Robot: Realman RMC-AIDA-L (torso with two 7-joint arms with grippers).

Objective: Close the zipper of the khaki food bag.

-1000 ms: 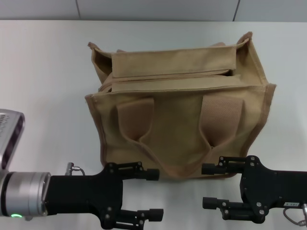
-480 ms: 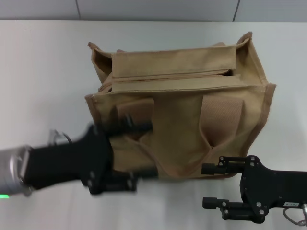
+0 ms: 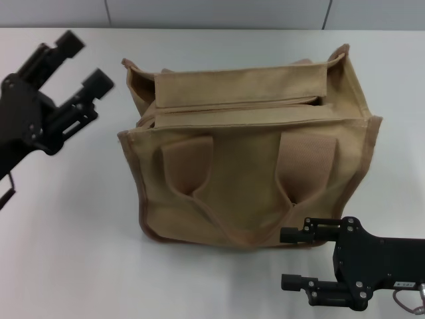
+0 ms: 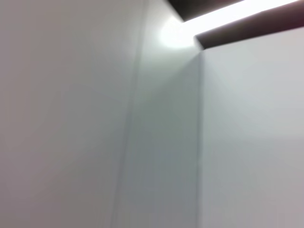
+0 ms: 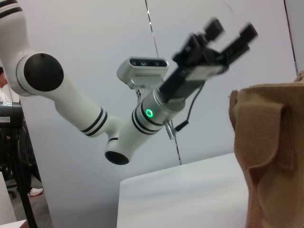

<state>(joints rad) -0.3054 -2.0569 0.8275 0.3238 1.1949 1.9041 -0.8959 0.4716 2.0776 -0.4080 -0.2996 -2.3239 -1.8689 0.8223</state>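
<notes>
While my left gripper [image 3: 83, 63] hangs raised left of the khaki food bag [image 3: 252, 166], its fingers are spread, empty. My right gripper [image 3: 295, 259] sits low before the bag, parted too.

Left gripper [image 3: 83, 60]: matte black, two blocky fingers. Its arm [image 5: 80, 109]: glossy white, black joint caps and bands, silver wrist ring with green LED, grey camera module, black cable. Right gripper [image 3: 287, 259]: black, visible screws.
</notes>
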